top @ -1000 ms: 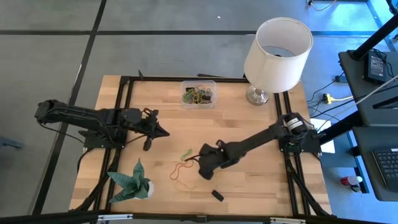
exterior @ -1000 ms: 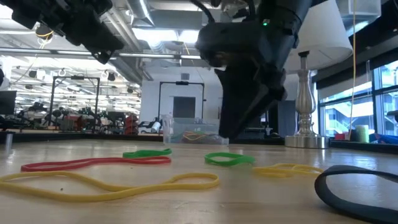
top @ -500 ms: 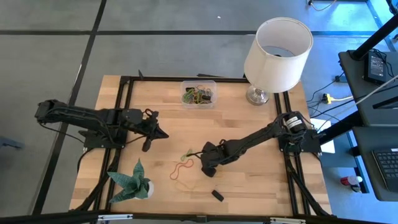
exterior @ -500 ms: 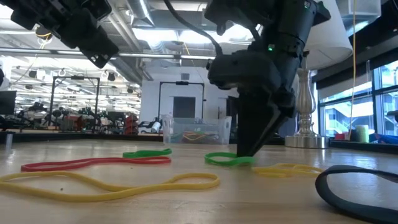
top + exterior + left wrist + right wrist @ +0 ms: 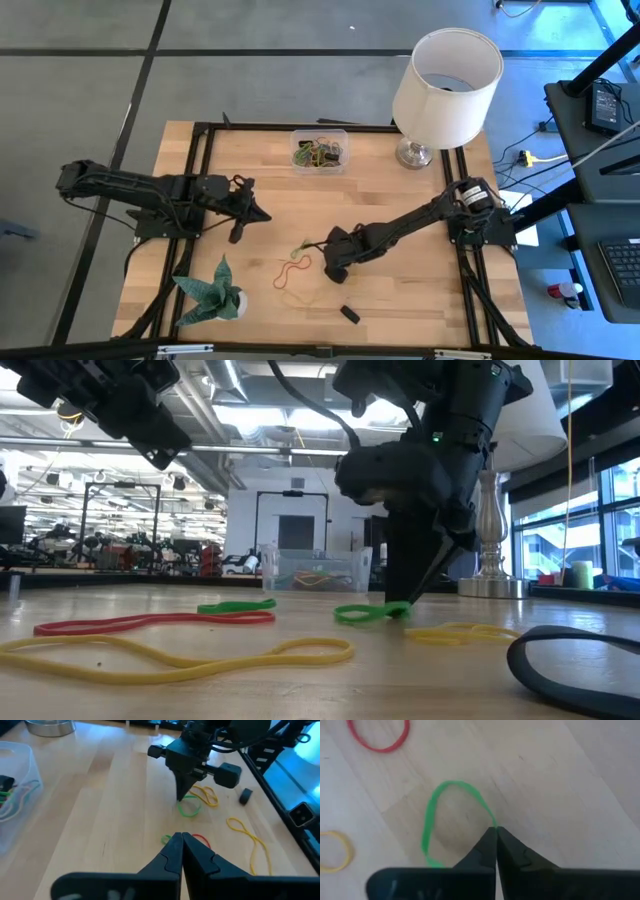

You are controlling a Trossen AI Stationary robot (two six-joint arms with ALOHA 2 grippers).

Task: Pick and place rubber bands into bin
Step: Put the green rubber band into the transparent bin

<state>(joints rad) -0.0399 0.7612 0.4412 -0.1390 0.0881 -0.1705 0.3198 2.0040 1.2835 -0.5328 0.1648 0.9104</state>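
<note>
Several rubber bands lie flat on the wooden table: a red one (image 5: 292, 268), yellow ones (image 5: 293, 297), and a small green one (image 5: 300, 247). Another green rubber band (image 5: 432, 825) lies mid-table under my right gripper (image 5: 495, 828), which is shut on its edge and also shows in the low view (image 5: 398, 606). The clear bin (image 5: 319, 152) stands at the far edge with several bands inside. My left gripper (image 5: 266, 214) hovers shut over the table's left half, touching nothing. My right gripper pinches one spot on the green band's rim (image 5: 491, 821) between its two fingertips. The fingers come steeply from above, slanting from the table's right. The rest of the loop (image 5: 362, 615) lies flat and slack on the table.
A white lamp (image 5: 446, 75) stands at the far right corner beside the bin. A green paper plant (image 5: 210, 290) sits near the left front, and a small black block (image 5: 348, 314) lies near the front edge. A dark loop (image 5: 570, 660) lies close to the low camera.
My right gripper has come down onto the table at the green band and shut its fingers on the band's rim. The band stays flat on the table.
</note>
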